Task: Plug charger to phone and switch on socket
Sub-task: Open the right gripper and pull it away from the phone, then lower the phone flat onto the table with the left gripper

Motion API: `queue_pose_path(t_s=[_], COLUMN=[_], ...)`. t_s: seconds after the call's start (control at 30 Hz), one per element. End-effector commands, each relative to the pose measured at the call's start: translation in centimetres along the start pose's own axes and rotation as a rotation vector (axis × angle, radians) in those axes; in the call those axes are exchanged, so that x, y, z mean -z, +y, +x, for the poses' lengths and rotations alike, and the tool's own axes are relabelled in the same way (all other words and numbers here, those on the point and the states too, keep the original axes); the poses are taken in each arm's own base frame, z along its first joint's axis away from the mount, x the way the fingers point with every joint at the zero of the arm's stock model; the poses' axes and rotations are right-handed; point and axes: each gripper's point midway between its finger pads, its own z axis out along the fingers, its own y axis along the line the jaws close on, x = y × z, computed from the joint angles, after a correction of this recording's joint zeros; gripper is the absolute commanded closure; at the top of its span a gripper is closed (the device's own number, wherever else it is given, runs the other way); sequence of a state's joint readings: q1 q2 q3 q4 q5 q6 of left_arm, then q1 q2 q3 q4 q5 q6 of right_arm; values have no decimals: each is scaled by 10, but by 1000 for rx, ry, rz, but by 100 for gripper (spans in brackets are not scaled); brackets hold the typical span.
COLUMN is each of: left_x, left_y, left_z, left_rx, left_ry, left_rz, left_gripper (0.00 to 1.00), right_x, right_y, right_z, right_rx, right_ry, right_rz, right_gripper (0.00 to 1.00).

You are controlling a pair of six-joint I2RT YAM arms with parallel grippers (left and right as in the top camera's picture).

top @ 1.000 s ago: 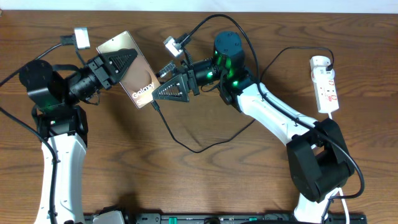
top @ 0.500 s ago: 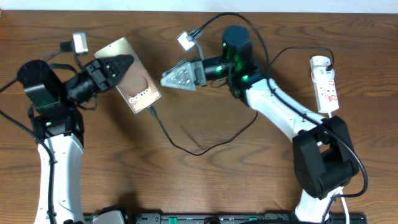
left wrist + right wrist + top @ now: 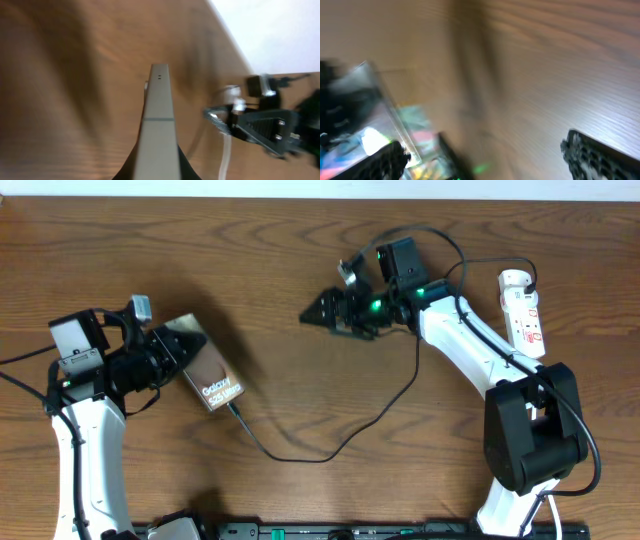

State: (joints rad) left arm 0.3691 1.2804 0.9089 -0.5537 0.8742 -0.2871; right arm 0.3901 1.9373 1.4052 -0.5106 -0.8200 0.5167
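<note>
Gold-bronze phone [image 3: 215, 380], back side up, is clamped at its upper end by the left fingers [image 3: 183, 346]. The charger [image 3: 300, 458] tip meets the phone's lower edge, and its cable loops away to the right of the phone across the wooden table [image 3: 200, 240]. Right fingers [image 3: 325, 312] are spread wide and empty, well to the right of the phone. The white socket [image 3: 524, 315] lies farthest right of the phone.

Bronze phone [image 3: 214, 379], white socket [image 3: 524, 315]
</note>
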Motion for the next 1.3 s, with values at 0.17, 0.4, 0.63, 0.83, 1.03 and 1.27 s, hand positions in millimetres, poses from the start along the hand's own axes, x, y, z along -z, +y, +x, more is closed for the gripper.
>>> queue_pose_path(t_s=[0.17,0.4,0.63,0.83,1.03,1.27], left_x=[-17,-48,-60,-60,-60,-59], left_y=[75,122,137,139,139,140], left_z=[26,66,69,69,69,71], left_rx=[30,165,187,185,186,190], left_ry=[45,198,222,220,221,226], left_rz=[-262,-299,-308,-320,-320,-321], left_gripper=[93,93,93,93,92,93], right_x=[8,5,5,5,5,5], right_y=[-43,-46,-48,-48,-48,-48], right_z=[7,11,12,12,12,12], right_rx=[83,100,101,105,105,105], right_ry=[-26,-22,-20,-19,-19,-19], right_rz=[307,355,371,371,371,370], right_gripper=[1,1,1,1,1,1])
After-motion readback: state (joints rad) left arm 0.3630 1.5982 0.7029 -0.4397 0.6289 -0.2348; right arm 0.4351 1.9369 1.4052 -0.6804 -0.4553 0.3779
